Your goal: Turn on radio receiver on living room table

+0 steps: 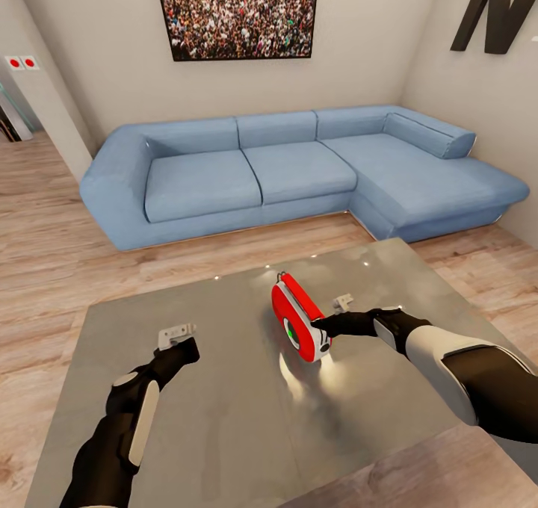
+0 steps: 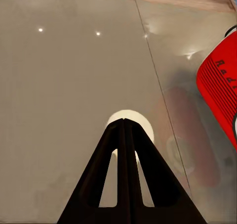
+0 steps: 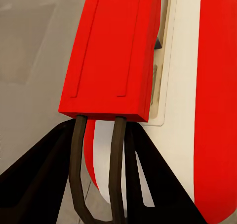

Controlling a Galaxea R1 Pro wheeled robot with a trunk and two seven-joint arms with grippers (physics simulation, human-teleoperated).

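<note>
Head view: your right gripper (image 1: 323, 334) clamped the small, rigid, light-looking red rounded-corner radio receiver (image 1: 297, 315); left gripper (image 2: 124, 127) closed, empty.

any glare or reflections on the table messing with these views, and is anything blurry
Head view: the glossy table shows small light spots and a bright glare patch below the radio receiver. Left wrist view: a round bright reflection sits behind the shut left tool, and the radio's red smear mirrors in the table on the right. Right wrist view: the radio is very close, edges slightly soft.

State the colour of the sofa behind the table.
Light blue; the sofa shows best in the head view, beyond the grey table.
</note>
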